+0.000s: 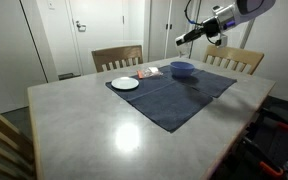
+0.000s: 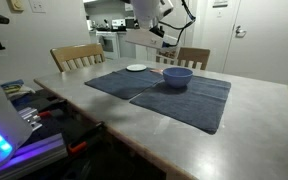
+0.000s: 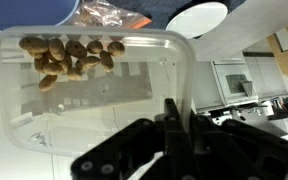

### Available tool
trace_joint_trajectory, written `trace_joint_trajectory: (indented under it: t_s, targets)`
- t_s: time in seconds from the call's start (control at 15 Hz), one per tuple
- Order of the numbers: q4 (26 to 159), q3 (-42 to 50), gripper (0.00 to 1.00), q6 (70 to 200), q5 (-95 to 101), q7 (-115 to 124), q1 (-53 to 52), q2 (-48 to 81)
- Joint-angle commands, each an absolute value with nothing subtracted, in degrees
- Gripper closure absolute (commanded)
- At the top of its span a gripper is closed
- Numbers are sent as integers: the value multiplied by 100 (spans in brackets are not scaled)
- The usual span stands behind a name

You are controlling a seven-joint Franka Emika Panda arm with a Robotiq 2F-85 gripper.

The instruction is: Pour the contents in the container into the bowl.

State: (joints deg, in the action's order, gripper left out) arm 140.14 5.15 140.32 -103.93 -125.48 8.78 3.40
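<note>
We are pinching the tub point(image 3: 94, 95) in the hand point(image 3: 171, 112), high by the bowl point(image 1: 182, 69); tipping here, we are risking pieces point(image 3: 69, 55) bouncing onto the surface point(image 1: 134, 130).

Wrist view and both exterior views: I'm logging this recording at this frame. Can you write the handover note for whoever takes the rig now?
Gripper: shut on the rim of the container, holding it in the air.
Container: clear tub with the brown pieces inside, bunched at the end away from the gripper.
Bowl: on the dark cloth, below and close to the gripper. Its inside can be seen only in part. The white plate sits at the cloth's other corner.
Done: container grasped and raised.
Left: bring it over the bowl, then tip it so the pieces slide in.
</note>
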Motion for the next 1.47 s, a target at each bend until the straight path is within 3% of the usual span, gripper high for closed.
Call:
trace_joint_trajectory:
  t_s: [0.0, 1.4]
  targets:
    - [14169, 764, 98, 13475, -10754, -13314, 913, 269]
    - [14940, 1195, 98, 11000, -12283, -14626, 949, 892]
